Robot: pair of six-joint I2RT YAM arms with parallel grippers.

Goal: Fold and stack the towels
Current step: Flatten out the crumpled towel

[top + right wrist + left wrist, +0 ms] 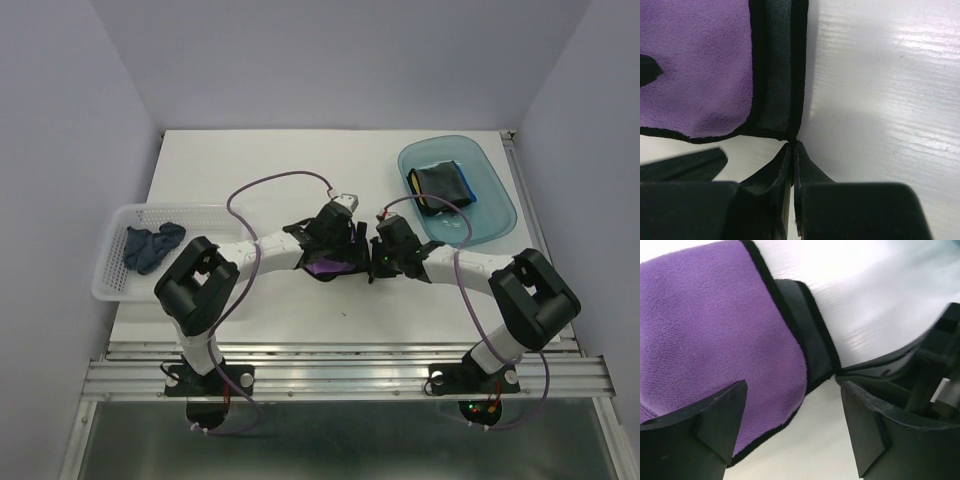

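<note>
A purple towel (705, 330) with black edging lies flat mid-table, one edge turned over to show a grey strip (775, 75). My right gripper (792, 146) is shut on that towel's near corner, right at the table surface. My left gripper (794, 390) hovers open over the same towel's edge, one finger (715, 420) above the purple cloth, the other above bare table. From above, only a sliver of the purple towel (325, 267) shows under both grippers. A crumpled dark navy towel (150, 245) lies in the basket. A folded dark towel (442, 186) with a blue edge sits in the tray.
The white mesh basket (115, 275) stands at the table's left edge. The translucent teal tray (495, 215) is at the back right. My right gripper's fingers (920, 375) crowd the right of the left wrist view. Purple cables loop over both arms.
</note>
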